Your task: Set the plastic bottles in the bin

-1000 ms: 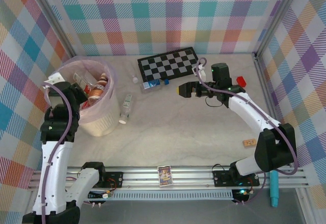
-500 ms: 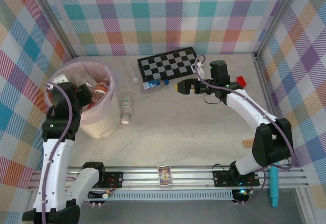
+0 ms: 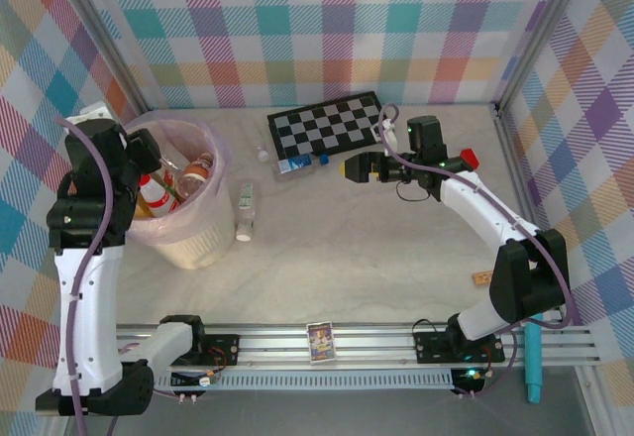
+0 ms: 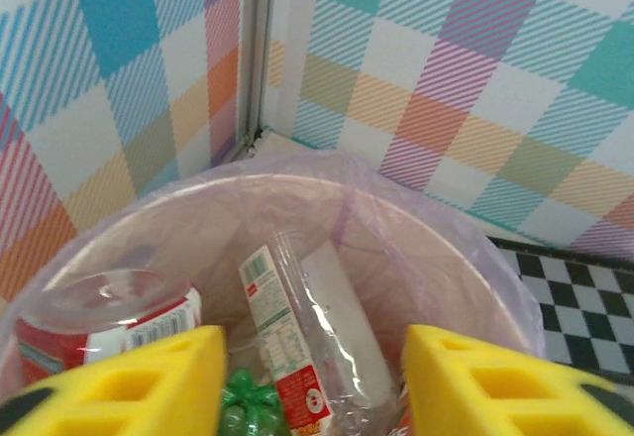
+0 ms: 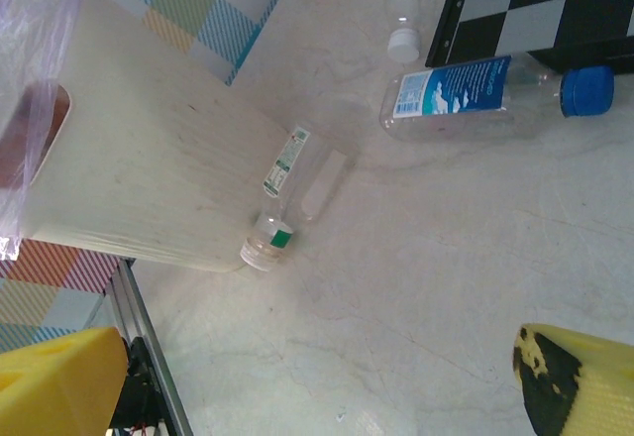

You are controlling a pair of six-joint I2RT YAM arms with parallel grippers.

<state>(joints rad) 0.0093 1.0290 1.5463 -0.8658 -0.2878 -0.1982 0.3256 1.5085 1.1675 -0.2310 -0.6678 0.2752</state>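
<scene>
Left claw (image 4: pixel 314 367) hangs over bin (image 3: pixel 198 243), jaws parted, apparently empty; right claw (image 3: pixel 349 171), right of bin, gapes wide, empty; clear bottle (image 3: pixel 245 208) lies beside bin.

We can read no word, brand or number anywhere. The blue label (image 5: pixel 444 89) on the blue-capped bottle (image 5: pixel 520 89), the white-and-green label (image 5: pixel 285 164) on the smaller bottle (image 5: pixel 309 190) and the white, red and green label (image 4: pixel 279 342) on the clear bottle (image 4: pixel 337 322) in the bin (image 4: pixel 446 258) all carry print too fine for us. The red-and-white label (image 4: pixel 109 342) beside it shows only blurred dark marks.
</scene>
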